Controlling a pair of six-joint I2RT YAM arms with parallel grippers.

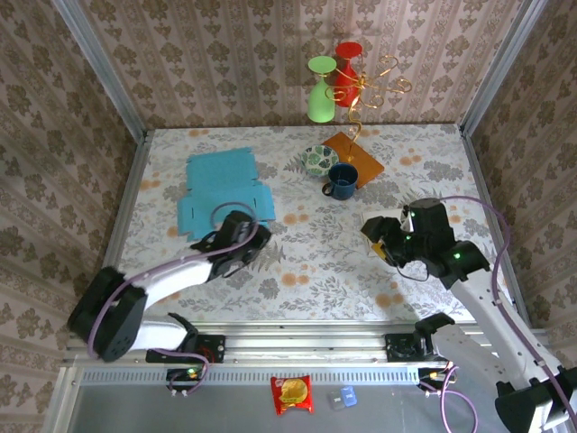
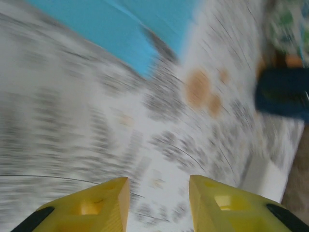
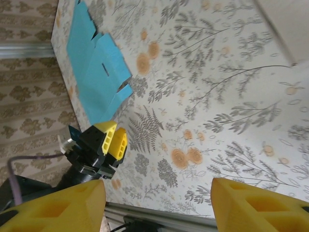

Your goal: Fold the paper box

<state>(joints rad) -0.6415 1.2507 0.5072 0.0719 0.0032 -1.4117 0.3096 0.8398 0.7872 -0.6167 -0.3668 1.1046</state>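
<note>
The flat blue paper box lies unfolded on the floral table, toward its far left, well apart from the blue mug and patterned plate. The left pincer hangs just beside the sheet's near right corner, its yellow fingers narrowly parted with only tabletop between them. The right pincer hovers over the right side of the table, spread wide and holding nothing.
</note>
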